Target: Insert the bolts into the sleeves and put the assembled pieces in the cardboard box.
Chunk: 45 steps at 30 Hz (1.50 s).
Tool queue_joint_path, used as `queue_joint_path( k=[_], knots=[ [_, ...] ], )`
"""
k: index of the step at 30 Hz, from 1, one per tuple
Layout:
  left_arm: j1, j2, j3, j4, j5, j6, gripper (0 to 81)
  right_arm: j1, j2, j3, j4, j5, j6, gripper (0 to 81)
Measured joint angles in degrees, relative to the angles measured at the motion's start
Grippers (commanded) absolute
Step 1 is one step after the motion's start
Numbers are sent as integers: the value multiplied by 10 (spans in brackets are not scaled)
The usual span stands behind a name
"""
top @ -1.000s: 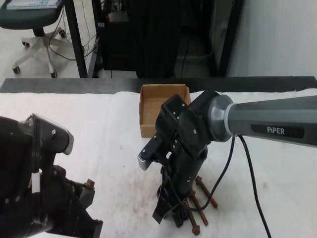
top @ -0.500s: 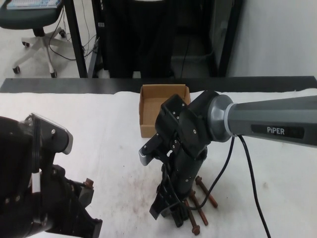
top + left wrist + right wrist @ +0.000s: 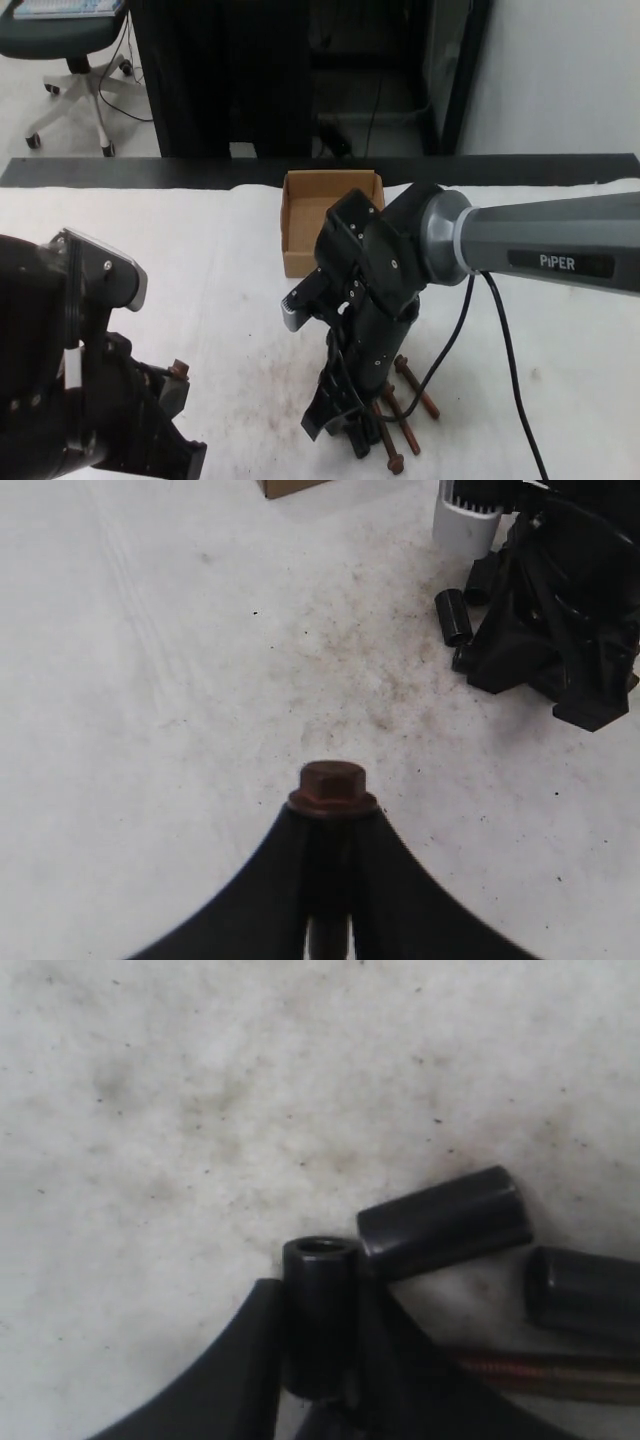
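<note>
While the left gripper point(image 3: 172, 388) has held still over the past second, a rusty bolt point(image 3: 180, 369) pinched between its fingers, the right gripper point(image 3: 333, 430) has edged slightly sideways from the loose bolts point(image 3: 412, 385) lying just beside its fingers on the bench point(image 3: 200, 260), high view. The shift is small. It reads as a pick-up completed, leaving each arm with one half of a pair and the joining not yet begun. The cardboard box point(image 3: 300, 262) stands well beyond both sets of fingers.

Left wrist view: the bolt's hexagonal head juts just past the fingertips that clamp its shank, a detail the high view only hints at. A loose sleeve point(image 3: 453, 616) lies well ahead of them, close to the right gripper.

Right wrist view: what the other cameras hide, a black sleeve point(image 3: 320, 1315) gripped between the right fingers, open bore outermost. Two more sleeves point(image 3: 442, 1222) lie just beyond the fingertips, with one of the loose bolts beside them.
</note>
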Motion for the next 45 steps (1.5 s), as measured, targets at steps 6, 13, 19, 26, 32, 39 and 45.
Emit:
queue_joint_path(
  k=[6, 13, 19, 26, 32, 39, 45],
  knots=[
    [0, -2, 0, -68, 0, -1, 3, -9, -56, 2, -28, -101, 43, 9],
    [0, -5, 1, -260, 54, -46, 3, -53, -188, 2, -84, -183, 68, 9],
    [0, -2, 2, -495, 196, -93, 3, -89, -280, 88, -130, -246, 104, 9],
    [0, 42, 2, -610, 311, -171, 3, -81, -376, 288, -405, -282, 181, 9],
    [0, 100, 2, -626, 374, -189, 3, -35, -384, 403, -742, -284, 246, 9],
    [0, 119, 2, -678, 384, -206, 3, -20, -388, 435, -830, -263, 250, 9],
    [0, 119, 2, -724, 384, -206, 3, -19, -388, 436, -837, -255, 250, 9]
  ],
)
